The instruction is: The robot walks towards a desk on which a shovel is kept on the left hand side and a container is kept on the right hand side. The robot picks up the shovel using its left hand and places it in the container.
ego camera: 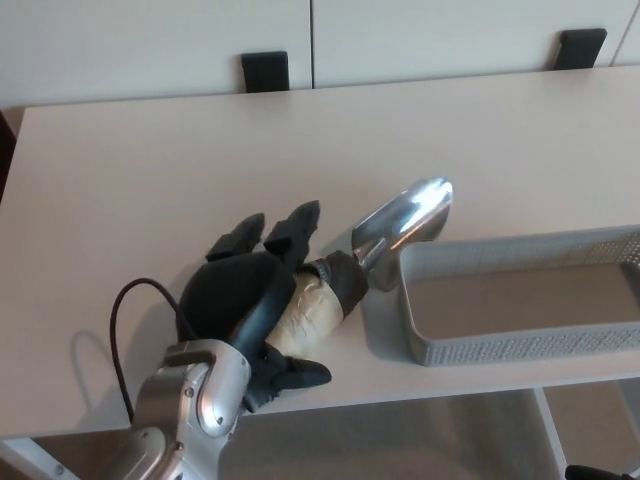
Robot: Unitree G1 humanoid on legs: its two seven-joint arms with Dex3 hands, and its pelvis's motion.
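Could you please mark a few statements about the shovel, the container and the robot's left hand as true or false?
1. The shovel lies fully inside the container. False: its metal scoop rests at the container's left end, and its handle is on the desk.
2. The left hand has its fingers spread open. True.
3. The container is empty. True, as far as it shows.
4. The right hand grips the container. False: no right hand is in view.
5. The shovel's handle points towards the left hand. True.
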